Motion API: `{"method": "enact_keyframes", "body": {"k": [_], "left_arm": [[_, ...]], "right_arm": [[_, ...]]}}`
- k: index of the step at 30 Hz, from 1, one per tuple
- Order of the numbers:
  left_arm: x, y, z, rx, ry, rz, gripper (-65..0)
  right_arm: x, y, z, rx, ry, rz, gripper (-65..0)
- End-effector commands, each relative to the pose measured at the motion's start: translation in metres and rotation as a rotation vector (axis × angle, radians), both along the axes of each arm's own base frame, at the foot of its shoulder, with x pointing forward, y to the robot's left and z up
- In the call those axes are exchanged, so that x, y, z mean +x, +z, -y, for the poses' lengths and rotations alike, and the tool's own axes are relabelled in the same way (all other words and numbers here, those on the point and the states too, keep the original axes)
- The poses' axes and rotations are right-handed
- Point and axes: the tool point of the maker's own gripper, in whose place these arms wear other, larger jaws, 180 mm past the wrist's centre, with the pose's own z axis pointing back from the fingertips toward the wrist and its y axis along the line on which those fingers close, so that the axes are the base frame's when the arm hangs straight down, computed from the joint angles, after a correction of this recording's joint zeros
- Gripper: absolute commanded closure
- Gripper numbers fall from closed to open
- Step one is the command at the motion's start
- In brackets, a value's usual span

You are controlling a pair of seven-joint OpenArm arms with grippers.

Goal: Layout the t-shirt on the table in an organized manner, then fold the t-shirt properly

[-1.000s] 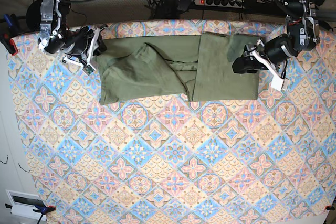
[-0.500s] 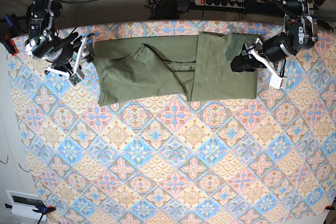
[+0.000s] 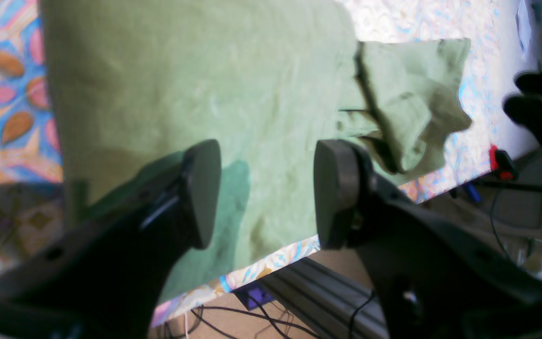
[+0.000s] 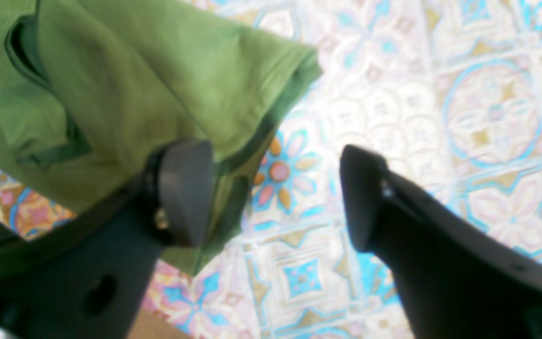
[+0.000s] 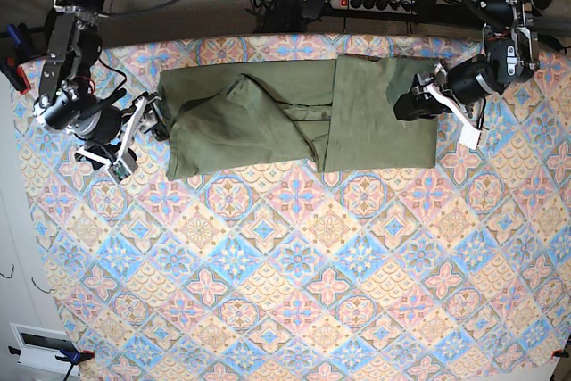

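Here the right gripper (image 5: 143,136) gapes empty just beside the t-shirt (image 5: 294,113) edge; the left gripper (image 3: 261,188) hovers spread above cloth. Best: grasp one sleeve layer, pulling outward evenly.

- The surface (image 5: 294,292) is a large rectangle under a tile-patterned cloth of blue, pink, orange and cream floral diamonds.
- An olive-green t-shirt (image 5: 294,113) lies directly on it, along the far edge, stretched sideways as a long band.
- One end of the shirt is folded flat into a neat panel; the other end is creased and rumpled.
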Motion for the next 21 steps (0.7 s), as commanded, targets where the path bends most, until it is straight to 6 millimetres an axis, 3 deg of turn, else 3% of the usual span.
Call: {"method": "enact_keyframes", "body": {"k": [1, 6, 9, 13, 21], "left_arm": [[0.007, 0.011, -0.001, -0.003, -0.003, 0.042, -31.8], [0.007, 0.011, -0.001, -0.003, -0.004, 0.043, -31.8], [0.007, 0.011, -0.001, -0.003, -0.004, 0.043, -31.8], [0.007, 0.011, -0.001, -0.003, -0.004, 0.043, -31.8], [0.007, 0.01, -0.001, -0.002, -0.003, 0.041, -31.8]], "right_arm": [[0.007, 0.007, 0.001, 0.025, -0.001, 0.025, -43.4], [0.011, -0.007, -0.011, 0.229, -0.026, -0.036, -43.2], [0.015, -0.01, -0.009, 0.357, -0.088, -0.048, -43.2], [0.013, -0.018, -0.006, 0.391, -0.125, -0.069, -43.2], [0.012, -0.024, -0.028, 0.456, -0.129, -0.081, -43.2]]}}
